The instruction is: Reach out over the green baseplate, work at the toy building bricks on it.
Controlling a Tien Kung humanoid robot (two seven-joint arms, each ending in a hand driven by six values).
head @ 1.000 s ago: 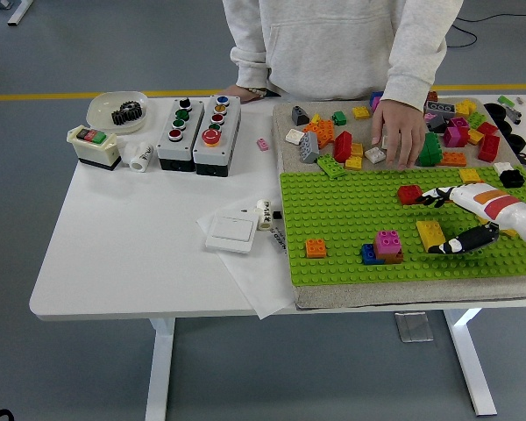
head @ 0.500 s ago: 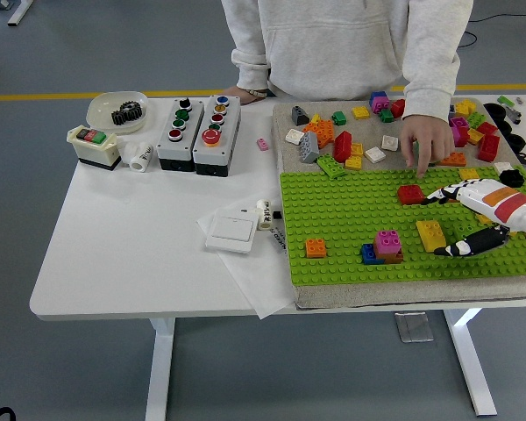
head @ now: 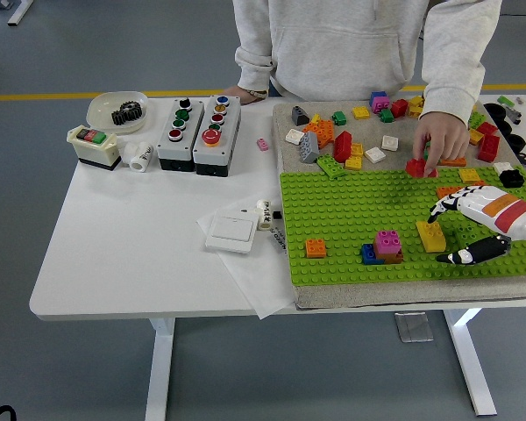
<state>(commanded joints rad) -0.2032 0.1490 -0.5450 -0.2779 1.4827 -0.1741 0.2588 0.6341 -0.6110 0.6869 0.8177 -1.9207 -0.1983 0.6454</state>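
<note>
The green baseplate (head: 351,210) lies on a grey mat at the table's right. On it stand an orange brick (head: 316,248), a pink brick stacked on blue and brown ones (head: 384,245), and a yellow brick (head: 430,235). My right hand (head: 447,237) reaches in from the right edge, low over the plate and just right of the yellow brick. Its fingers are spread and hold nothing. A person's hand (head: 444,136) pinches a red brick (head: 417,167) at the plate's far edge. My left arm is out of view.
Several loose bricks (head: 333,140) are scattered on the mat behind the plate. Left of it are a white switch (head: 231,234) on paper, two grey button boxes (head: 197,133), a small switch box (head: 94,145) and a bowl holding a gear (head: 117,111). The person stands at the far side.
The person's hand came down onto the red brick, took it and carried it from the plate to its far edge. My right hand shifted slightly and rose a little.
</note>
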